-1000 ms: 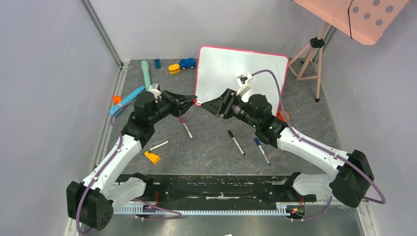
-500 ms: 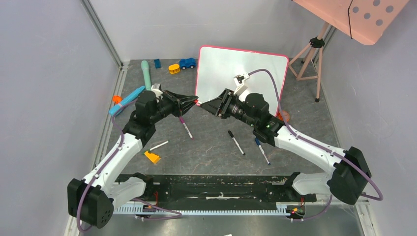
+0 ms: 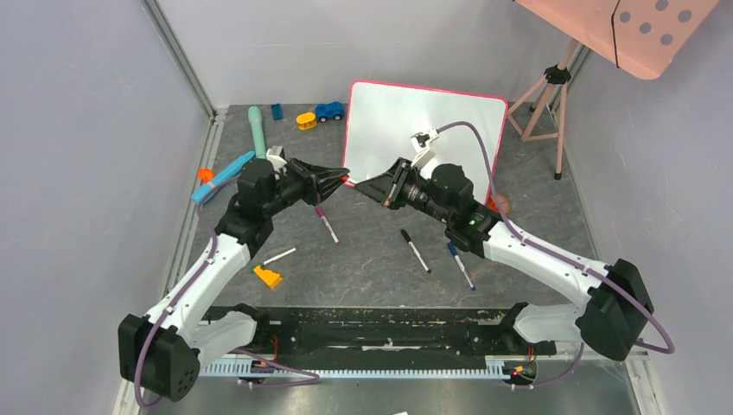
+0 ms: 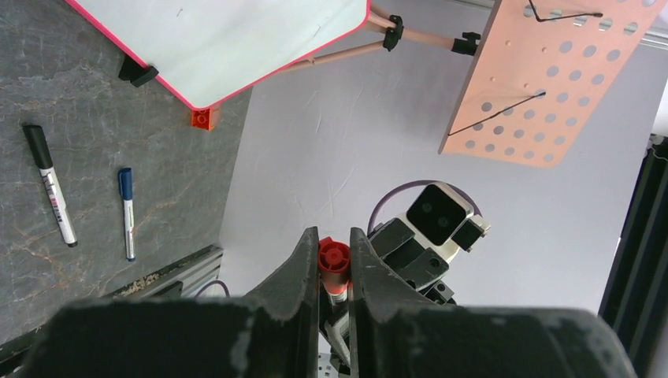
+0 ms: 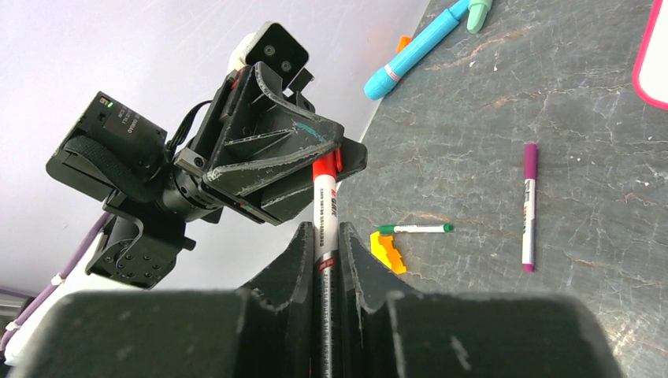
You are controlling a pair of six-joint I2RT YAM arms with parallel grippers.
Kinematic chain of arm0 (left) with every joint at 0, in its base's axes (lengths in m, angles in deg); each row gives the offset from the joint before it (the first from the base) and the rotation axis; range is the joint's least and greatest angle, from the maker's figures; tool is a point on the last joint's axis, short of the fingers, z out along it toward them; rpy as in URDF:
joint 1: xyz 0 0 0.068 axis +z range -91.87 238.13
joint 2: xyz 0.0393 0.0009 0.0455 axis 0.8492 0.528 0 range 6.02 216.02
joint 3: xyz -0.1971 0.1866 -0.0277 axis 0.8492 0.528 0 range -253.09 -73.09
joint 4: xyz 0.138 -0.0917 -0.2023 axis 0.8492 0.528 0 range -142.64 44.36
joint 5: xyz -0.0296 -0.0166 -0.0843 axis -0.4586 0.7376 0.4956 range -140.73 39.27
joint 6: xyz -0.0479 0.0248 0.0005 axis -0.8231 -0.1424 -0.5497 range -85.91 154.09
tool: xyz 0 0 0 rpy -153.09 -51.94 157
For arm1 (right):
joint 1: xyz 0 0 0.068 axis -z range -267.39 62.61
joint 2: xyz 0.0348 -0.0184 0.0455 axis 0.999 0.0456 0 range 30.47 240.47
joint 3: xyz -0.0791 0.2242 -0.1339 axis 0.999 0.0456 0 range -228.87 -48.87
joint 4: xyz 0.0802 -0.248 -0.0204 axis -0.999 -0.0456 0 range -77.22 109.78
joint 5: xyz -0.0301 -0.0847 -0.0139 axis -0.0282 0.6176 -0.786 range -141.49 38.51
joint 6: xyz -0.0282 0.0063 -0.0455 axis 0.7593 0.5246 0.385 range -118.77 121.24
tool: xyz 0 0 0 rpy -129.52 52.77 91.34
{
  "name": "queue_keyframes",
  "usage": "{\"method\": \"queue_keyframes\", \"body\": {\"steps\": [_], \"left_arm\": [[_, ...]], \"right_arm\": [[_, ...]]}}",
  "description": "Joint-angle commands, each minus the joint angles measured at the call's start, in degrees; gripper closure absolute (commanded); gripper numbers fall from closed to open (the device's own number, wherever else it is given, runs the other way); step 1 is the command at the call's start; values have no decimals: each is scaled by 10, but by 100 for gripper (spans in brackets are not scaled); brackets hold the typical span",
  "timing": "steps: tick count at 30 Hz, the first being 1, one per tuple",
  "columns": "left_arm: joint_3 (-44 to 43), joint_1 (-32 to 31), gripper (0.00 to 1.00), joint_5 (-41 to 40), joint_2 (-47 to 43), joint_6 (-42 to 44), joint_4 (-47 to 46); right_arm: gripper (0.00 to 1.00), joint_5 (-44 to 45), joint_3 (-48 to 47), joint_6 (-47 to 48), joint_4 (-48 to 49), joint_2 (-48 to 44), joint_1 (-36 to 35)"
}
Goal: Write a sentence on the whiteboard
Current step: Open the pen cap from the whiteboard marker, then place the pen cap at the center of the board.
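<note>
At the tabletop's centre, the left end effector (image 3: 342, 178) clamps the cap end of a red marker (image 5: 324, 209), and the right end effector (image 3: 360, 185) grips its barrel. The whiteboard (image 3: 389, 112) stands upright at twelve o'clock, just behind them.

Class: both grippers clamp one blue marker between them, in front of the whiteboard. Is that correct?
No: the marker is red, not blue, as the right wrist view shows. The left gripper and right gripper do clamp it in front of the whiteboard.
</note>
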Motion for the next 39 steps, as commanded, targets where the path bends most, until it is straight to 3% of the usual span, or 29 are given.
{"method": "queue_keyframes", "body": {"steps": [1,10,19,26,39], "left_arm": [[-11,15,98,-3,-2,10,9],[-19,125,98,0,22,100,57],[-27,140,98,-76,77,277,199],[1,140,98,-144,115,321,250],[-24,141,97,-124,275,393,317]], "right_arm": [[100,8,4,3,19,-37,-1],[100,26,67,36,-66,-134,12],[100,132,16,137,-306,-183,18],[100,177,4,179,-403,-201,18],[100,189,8,200,-426,-205,19]]}}
